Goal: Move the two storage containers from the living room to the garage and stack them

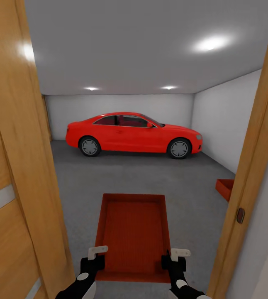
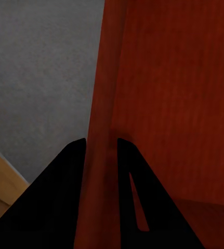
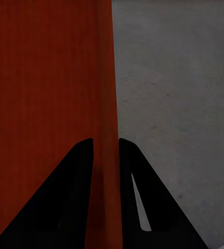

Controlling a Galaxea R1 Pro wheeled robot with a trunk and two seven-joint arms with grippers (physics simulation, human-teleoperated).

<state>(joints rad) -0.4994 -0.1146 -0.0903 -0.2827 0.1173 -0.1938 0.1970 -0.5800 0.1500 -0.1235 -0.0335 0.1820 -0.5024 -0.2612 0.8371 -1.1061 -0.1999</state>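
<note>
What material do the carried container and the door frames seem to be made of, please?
The carried container looks like matte orange-red plastic: thin straight walls, uniform colour, faint fine ribbing on its bottom. It could also be painted sheet. The left tool and right tool clamp its side walls. The door frames look like light varnished wood: visible grain and a glossy light reflection.

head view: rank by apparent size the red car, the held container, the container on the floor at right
1. Red car and held container: look alike in area, and nearness inflates the container.
2. Container on the floor, partly hidden by the door frame.
</note>
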